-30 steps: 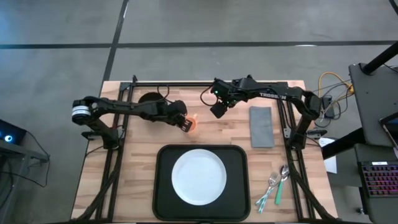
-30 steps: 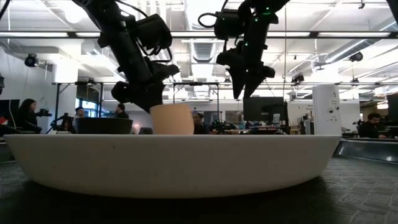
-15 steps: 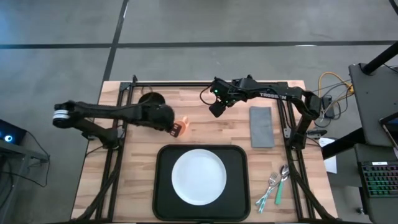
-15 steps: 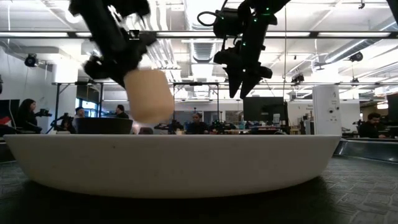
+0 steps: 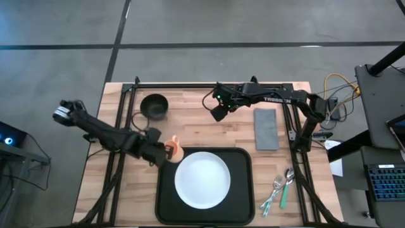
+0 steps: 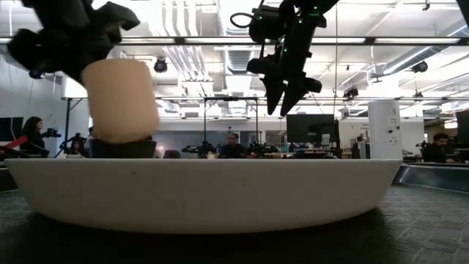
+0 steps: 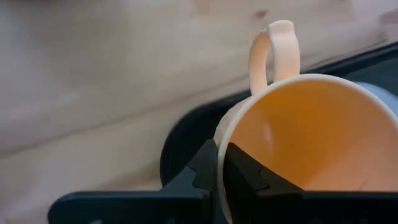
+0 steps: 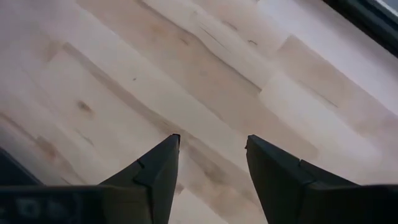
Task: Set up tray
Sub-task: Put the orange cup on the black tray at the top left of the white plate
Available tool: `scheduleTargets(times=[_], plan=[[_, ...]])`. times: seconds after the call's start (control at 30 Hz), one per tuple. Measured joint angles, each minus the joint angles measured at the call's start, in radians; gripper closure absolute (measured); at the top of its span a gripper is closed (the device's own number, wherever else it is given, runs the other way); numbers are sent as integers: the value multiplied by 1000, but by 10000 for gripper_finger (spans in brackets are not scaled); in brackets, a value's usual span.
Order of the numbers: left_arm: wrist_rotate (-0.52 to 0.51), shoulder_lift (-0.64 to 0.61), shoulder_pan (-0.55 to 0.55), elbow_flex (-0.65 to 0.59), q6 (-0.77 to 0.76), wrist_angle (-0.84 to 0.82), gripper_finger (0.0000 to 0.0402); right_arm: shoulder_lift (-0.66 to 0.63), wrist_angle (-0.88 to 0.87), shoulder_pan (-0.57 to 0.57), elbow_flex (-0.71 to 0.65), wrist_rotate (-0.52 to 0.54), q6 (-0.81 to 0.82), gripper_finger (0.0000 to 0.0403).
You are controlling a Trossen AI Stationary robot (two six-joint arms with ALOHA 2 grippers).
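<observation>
Carrying the orange cup (image 5: 174,150), pinched by its rim, from mid-tabletop to the left corner of the black tray (image 5: 166,190) at the near edge, the left hand (image 5: 166,151) looks about to place it, while the right hand (image 5: 217,113) hangs spread behind.

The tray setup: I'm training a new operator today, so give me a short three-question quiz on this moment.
1. True or false: the left gripper is shut on the mug.
2. What lies on the tray? A) napkin B) plate C) bowl
3. Fill in: the right gripper hangs open over bare ____.

Key: 1 true; 2 B, the plate; 3 table.
</observation>
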Motion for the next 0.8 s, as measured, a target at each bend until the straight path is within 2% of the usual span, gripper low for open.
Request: scheduleTargets(times=[0.17,0.4,0.5,0.7,0.8], plan=[[2,77,-61,0,-153,-10,401,0,-1,37,-15,68,0,245],[5,173,-76,17,-365,-43,401,0,-4,61,-39,74,-82,270],[18,203,-75,54,-372,-87,401,0,-35,70,-43,76,-125,277],[135,295,-75,167,-374,-189,401,0,-86,105,-82,67,-194,287],[143,348,-76,219,-371,-197,401,0,-83,124,-121,-7,-196,292]])
